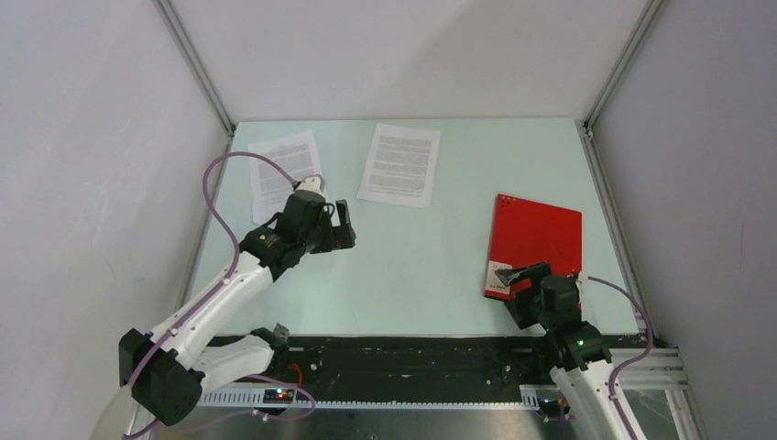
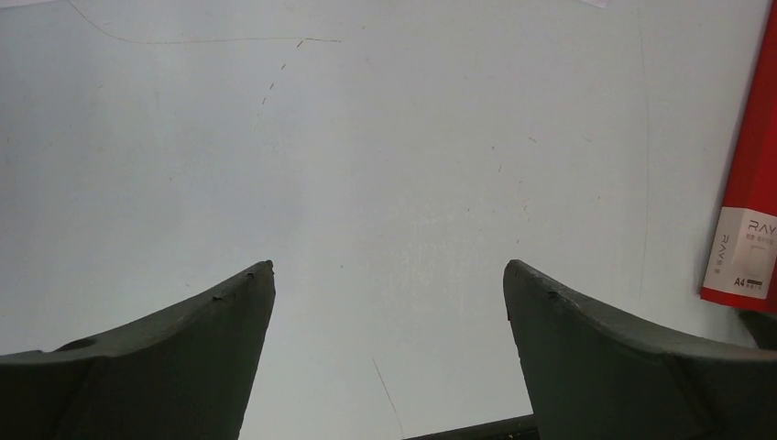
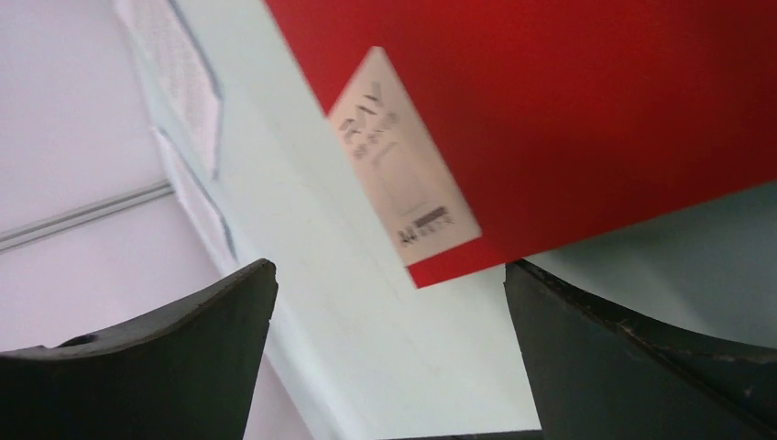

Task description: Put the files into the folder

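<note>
- The files are two white sheets full of small black print, one (image 1: 279,174) at the far left of the tabletop (image 1: 412,275) and the other (image 1: 400,163) just right of it. They lie flat with a gap between them. The left arm covers a corner of the left one.
- Paper like that is going to be feather-light and floppy, and it sits flush on the surface. My guess is there's no edge to pinch from straight above. I'd press on a sheet and drag it, or nudge a corner up first. Squeeze too hard and it'll crease.
- The folder (image 1: 536,240) is on the right side, well apart from both sheets. It's closed with the red side up and sits a bit skewed. There's a small white label (image 1: 499,278) at its near-left corner.
- It looks thin but a lot stiffer than the paper, so a cover should lift in one piece. I'd take it at the free long edge, though I honestly can't tell which side has the spine. The glossy red looks like it could be slippery.
- Left jaws are spread wide with nothing between them, hanging over bare tabletop just on the near side of the left sheet.
- Right jaws are also wide apart and holding nothing, right over the folder's label corner.
</note>
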